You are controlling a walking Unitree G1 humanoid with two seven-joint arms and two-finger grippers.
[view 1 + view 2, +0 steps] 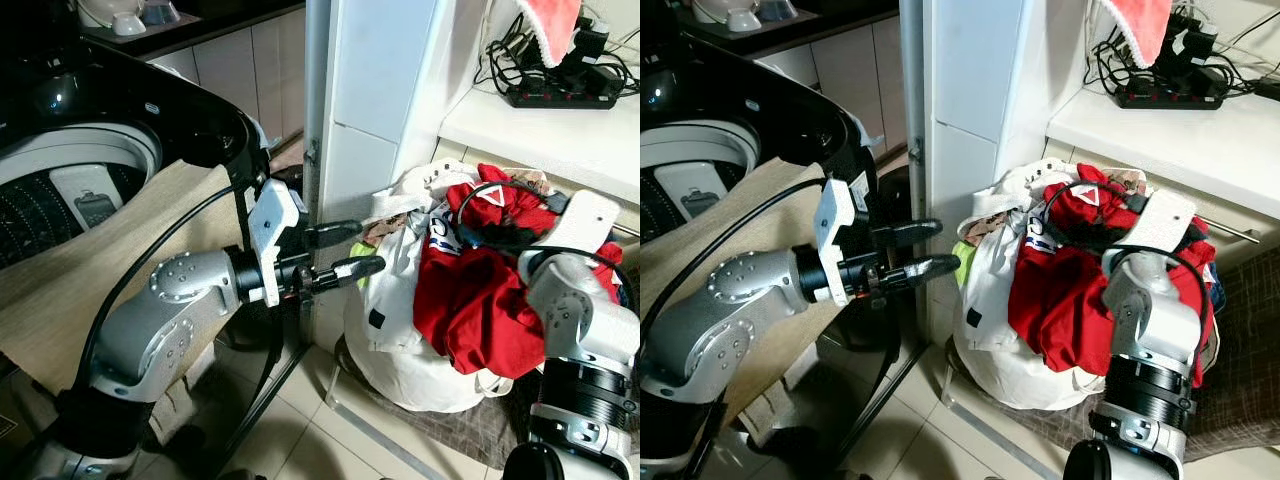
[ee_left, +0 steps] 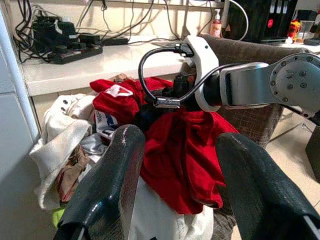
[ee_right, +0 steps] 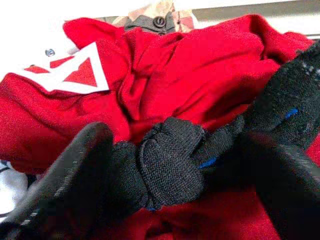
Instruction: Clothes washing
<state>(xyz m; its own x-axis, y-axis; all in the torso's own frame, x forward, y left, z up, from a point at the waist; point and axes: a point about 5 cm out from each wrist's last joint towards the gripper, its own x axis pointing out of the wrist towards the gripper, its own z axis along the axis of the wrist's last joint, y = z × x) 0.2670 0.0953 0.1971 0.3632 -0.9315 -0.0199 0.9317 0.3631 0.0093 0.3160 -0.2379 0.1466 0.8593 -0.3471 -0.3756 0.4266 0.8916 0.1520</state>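
The right claw (image 3: 170,170) is open around a black knitted garment (image 3: 172,165) on top of the red clothes (image 1: 480,290) heaped in the white laundry bag (image 1: 400,350). The left claw (image 1: 345,250) hangs released beside the bag, empty. The open washing machine (image 1: 70,190) stands to the robot's left.

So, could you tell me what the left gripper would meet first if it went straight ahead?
Probably the laundry pile: the left gripper, fingers open, points at its white and red clothes, though depth is unclear.

The washing machine (image 1: 70,170) stands at the left, the heaped laundry bag (image 1: 420,350) on a chair at the right, a power strip (image 1: 560,95) on the shelf behind it.
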